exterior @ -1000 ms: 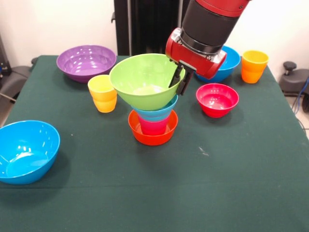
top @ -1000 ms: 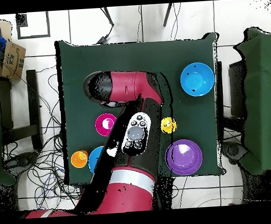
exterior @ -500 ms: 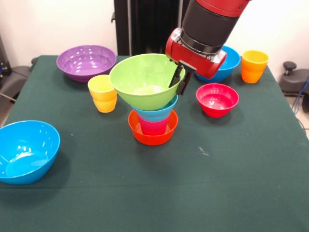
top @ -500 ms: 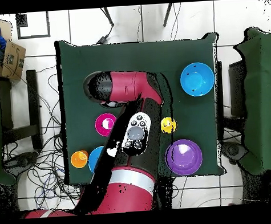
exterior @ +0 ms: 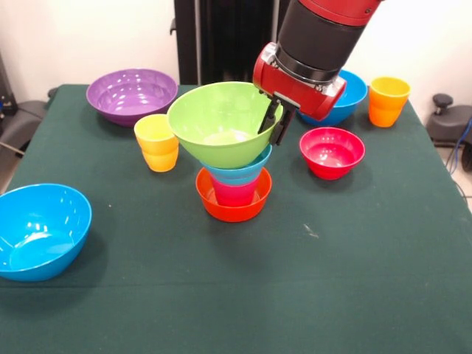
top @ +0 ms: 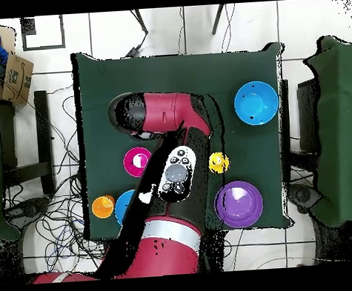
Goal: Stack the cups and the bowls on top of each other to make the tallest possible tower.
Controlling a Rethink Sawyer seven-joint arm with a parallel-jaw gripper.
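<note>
Green bowl seated on tower; no change since prior frames.
Gripper point(exterior: 274, 124) jaws straddle the green bowl point(exterior: 221, 122) rim, grasping it, atop the tower point(exterior: 234, 184); release pending.

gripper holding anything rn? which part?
Yes: the gripper pinches the lime green bowl by its rim, on the side toward the red bowl.
</note>
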